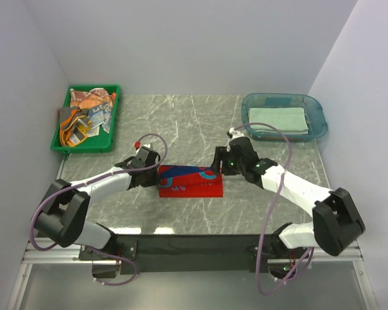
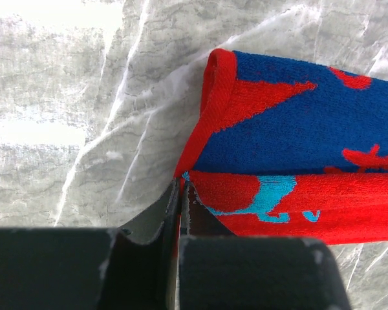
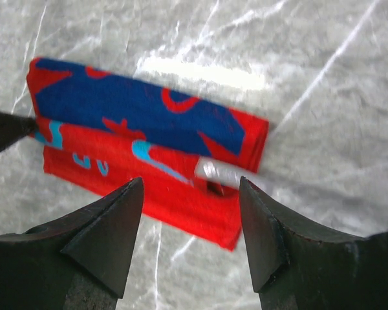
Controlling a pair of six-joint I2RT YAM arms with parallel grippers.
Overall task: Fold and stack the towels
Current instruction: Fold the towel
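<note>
Folded into a long strip at the middle of the grey marbled tabletop, between the two arms: red towel, blue panel uppermost, pale-blue lettering along the red near band, too broken by the fold to read. Pinched at its left end by the jaws of the left arm, pressed together on the hem. Hovering over its right end, the jaws of the right arm, spread wide. Small whitish label at that end, no print legible. Far left, green tray heaped with crumpled patterned towels; far right, clear blue tub holding a folded pale-green towel.
</note>
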